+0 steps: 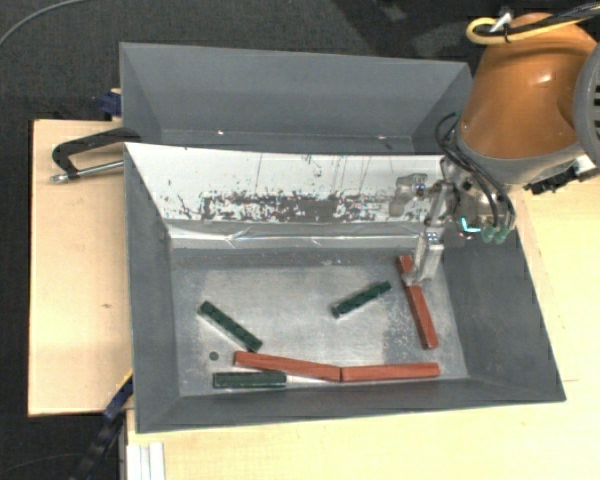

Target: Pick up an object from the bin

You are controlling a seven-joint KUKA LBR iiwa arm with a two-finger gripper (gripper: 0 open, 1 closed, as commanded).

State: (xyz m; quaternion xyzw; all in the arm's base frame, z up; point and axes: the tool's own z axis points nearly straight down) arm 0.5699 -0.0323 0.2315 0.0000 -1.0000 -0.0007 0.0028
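**Gripper low over the red bar at right of centre**

Your grey metal bin (pixel 150 298) holds a few loose flat bars. The gripper (pixel 427 258) hangs at the upper end of a slim reddish-brown bar (pixel 421 318). You cannot tell whether it is spread or clenched. This looks like the grasp approach. Next, you would centre it across that bar, clear of the short dark green bar (pixel 361 299) to its left.

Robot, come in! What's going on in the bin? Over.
Gripper down at right side of bin, at the far end of a red stick. Stick lying flat, not lifted. Green stick beside it, not touching.
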